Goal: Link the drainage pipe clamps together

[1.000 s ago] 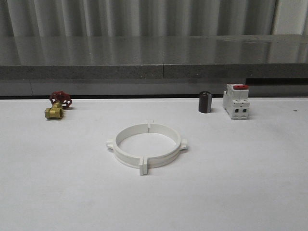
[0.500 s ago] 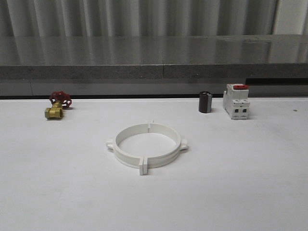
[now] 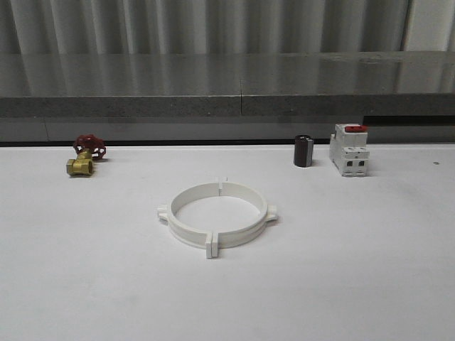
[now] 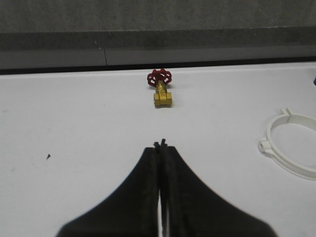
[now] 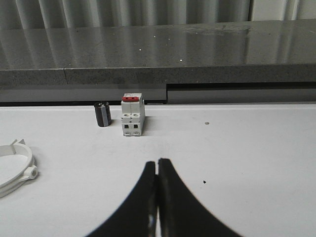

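Note:
The two white drainage pipe clamps [image 3: 217, 214] lie flat in the middle of the table, their half-rings meeting as one wide ring with lugs at front and back. Part of that ring [image 4: 291, 148] appears in the left wrist view and an edge of it [image 5: 17, 165] in the right wrist view. My left gripper [image 4: 160, 144] is shut with nothing in it, over bare table well clear of the ring. My right gripper [image 5: 157, 162] is also shut and empty, over bare table on the ring's other side.
A brass valve with a red handwheel [image 3: 85, 156] sits at the back left. A small dark cylinder [image 3: 303, 150] and a white breaker block with a red top [image 3: 349, 150] stand at the back right. A grey ledge [image 3: 227, 106] borders the table's far edge.

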You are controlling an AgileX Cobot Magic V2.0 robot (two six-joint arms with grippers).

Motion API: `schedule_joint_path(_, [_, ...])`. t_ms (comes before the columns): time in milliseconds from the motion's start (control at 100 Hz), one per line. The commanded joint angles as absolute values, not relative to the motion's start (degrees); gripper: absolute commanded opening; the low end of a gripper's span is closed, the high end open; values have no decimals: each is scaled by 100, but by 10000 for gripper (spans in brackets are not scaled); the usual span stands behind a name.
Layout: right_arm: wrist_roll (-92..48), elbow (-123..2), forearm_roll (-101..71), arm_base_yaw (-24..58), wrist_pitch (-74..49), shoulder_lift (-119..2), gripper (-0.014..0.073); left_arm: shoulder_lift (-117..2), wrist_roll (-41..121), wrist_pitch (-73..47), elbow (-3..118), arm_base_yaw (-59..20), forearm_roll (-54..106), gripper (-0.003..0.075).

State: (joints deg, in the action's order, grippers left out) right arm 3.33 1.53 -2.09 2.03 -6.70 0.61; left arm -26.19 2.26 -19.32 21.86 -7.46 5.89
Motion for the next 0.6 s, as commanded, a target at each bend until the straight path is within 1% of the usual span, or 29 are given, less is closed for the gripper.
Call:
schedule_joint_path(0, [330, 70, -148, 170, -211, 174, -118, -2379, 235, -1029, 2035, -727, 448, -20])
schedule_joint_path(180, [330, 70, -148, 170, -211, 174, -118, -1523, 235, -497, 1323, -600, 222, -20])
schedule_joint_path(320, [330, 70, -148, 170, -211, 174, -118, -785, 235, -473, 801, -403, 165, -20])
schedule_joint_path(460, [330, 70, -148, 170, -211, 174, -118, -108, 153, -473, 348, -392, 61, -20])
schedule_joint_path(590, [330, 70, -148, 170, -211, 174, -118, 222, 55, -434, 5, -392, 52, -20])
